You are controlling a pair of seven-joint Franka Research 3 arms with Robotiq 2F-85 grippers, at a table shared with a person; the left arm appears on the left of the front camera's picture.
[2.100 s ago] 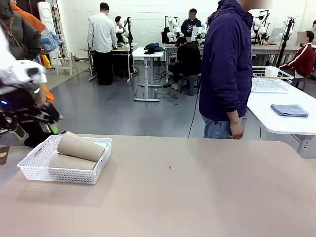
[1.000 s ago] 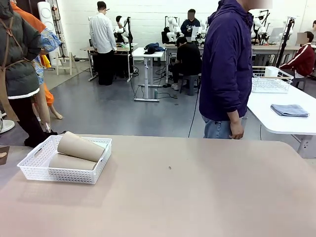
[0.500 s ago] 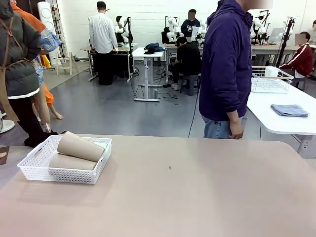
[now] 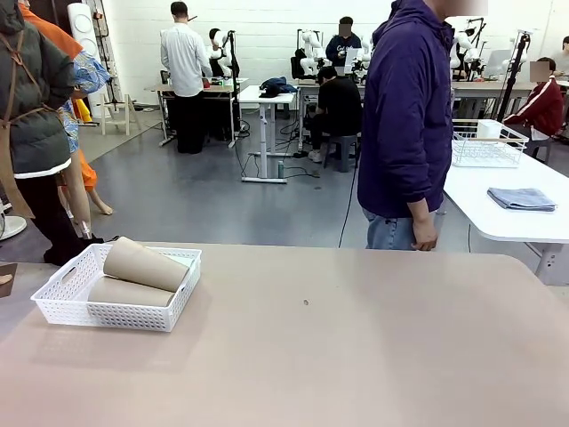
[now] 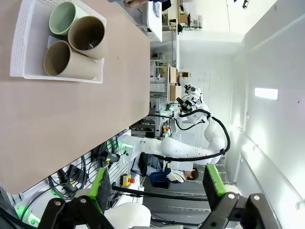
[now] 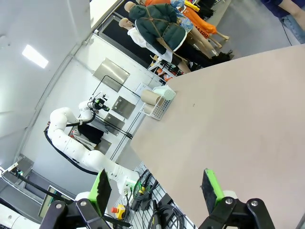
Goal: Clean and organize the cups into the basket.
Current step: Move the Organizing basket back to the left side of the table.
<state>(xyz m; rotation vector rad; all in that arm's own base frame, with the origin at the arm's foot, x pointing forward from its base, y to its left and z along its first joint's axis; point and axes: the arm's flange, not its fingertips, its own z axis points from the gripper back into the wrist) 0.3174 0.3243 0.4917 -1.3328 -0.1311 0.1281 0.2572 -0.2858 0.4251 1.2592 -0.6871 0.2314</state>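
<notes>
The white lattice basket (image 4: 124, 316) sits at the table's left, and the cups lie on their sides in it. One brown cup (image 4: 145, 263) rests on top of another brown cup (image 4: 124, 292). From above, the left wrist view looks into the basket (image 5: 57, 76) at the mouths of a mint green cup (image 5: 64, 17) and two brown cups (image 5: 88, 36). My left gripper (image 5: 157, 186) is open and empty, high and well back from the basket. My right gripper (image 6: 156, 190) is also open and empty, above the table's near edge, with the basket (image 6: 162, 107) far off.
A person in a purple jacket (image 4: 409, 124) stands at the table's far edge, right of the middle, one hand (image 4: 425, 236) hanging down. A white side table at the right holds a wire basket (image 4: 484, 142) and a folded grey cloth (image 4: 522, 198).
My left arm, seen at the front view's left edge two seconds ago, has pulled out of that view. The basket, cups and person have not moved.
</notes>
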